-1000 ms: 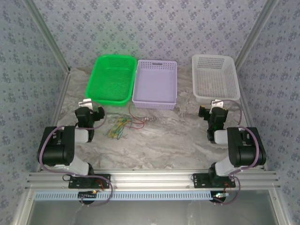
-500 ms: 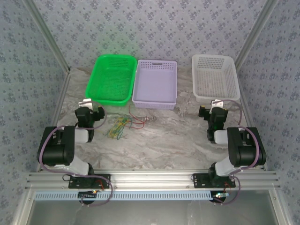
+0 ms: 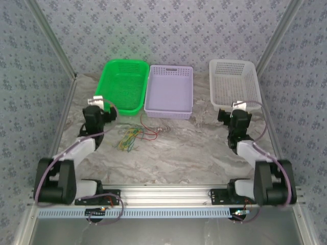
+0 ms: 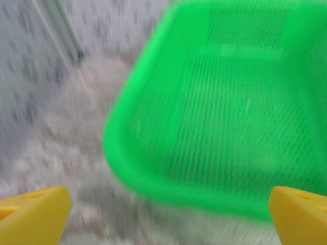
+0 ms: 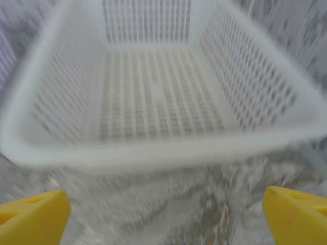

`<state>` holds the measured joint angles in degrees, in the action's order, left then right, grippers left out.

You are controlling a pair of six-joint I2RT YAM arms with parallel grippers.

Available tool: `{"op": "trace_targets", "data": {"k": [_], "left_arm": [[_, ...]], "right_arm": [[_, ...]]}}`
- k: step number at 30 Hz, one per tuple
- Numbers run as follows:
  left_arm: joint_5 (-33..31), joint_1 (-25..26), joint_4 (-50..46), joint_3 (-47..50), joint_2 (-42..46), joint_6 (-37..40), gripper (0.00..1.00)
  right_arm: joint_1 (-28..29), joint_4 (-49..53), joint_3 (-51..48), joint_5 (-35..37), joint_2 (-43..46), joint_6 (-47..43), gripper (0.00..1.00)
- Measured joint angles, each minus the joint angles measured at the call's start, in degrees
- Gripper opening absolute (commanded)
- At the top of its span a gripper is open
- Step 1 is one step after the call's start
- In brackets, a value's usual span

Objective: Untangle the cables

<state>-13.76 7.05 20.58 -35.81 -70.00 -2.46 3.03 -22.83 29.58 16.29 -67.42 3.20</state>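
On the desk (image 3: pixel 194 148), tangled cables (image 3: pixel 132 137) lie loose. Left end effector (image 4: pixel 166 214) gapes wide before a green basket (image 3: pixel 122 86); right end effector (image 5: pixel 166 214), equally wide, before a white basket (image 3: pixel 234 84).

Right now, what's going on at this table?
Two robot arms face a small tangle of thin coloured cables lying on the table, just in front of the green basket and the lilac basket. Neither arm touches it. The left gripper hangs open by the green basket's near corner, left of the cables. The right gripper is open in front of the white basket, well away from them. The untangling has not begun.
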Motion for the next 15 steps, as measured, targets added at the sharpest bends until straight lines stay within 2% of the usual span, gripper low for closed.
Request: {"op": "trace_targets", "data": {"k": [2, 4, 7, 8, 9, 10, 12, 13, 15], "left_arm": [[-0.61, 1.33, -7.08, -7.61, 4.96, -1.86, 0.99], [0.5, 2.25, -17.75, -17.97, 7.89, -6.88, 0.99], [3.45, 2.71, -29.81, -32.7, 9.29, -16.9, 0.99], [4.63, 2.45, -33.0, -35.41, 10.23, -20.87, 0.99], [6.56, 1.66, -36.48, -36.89, 11.17, -24.41, 0.98], [8.44, 1.03, -39.34, -37.18, 11.87, -26.93, 0.9], [11.52, 0.61, -46.71, -37.22, 13.07, -31.26, 0.82], [11.96, 1.49, -49.24, -36.83, 13.07, -32.89, 0.81], [12.2, 6.54, -53.66, -32.94, 13.6, -36.22, 0.8]], "right_arm": [[1.29, 10.25, 7.37, -0.63, 7.19, 2.19, 0.99], [2.01, 20.76, 18.78, -2.54, 10.86, 5.79, 0.99], [2.03, 28.85, 31.58, -4.15, 13.6, 14.95, 0.99], [1.38, 30.88, 32.89, -5.81, 14.71, 18.64, 0.93], [0.04, 32.85, 32.92, -8.33, 16.28, 21.79, 0.8], [-0.68, 34.75, 32.87, -10.29, 16.87, 23.56, 0.73], [0.39, 40.37, 32.85, -12.26, 16.22, 27.21, 0.7], [3.06, 43.1, 32.83, -12.22, 15.74, 28.15, 0.72], [12.13, 47.56, 32.02, -11.47, 13.94, 29.2, 0.73]]}}
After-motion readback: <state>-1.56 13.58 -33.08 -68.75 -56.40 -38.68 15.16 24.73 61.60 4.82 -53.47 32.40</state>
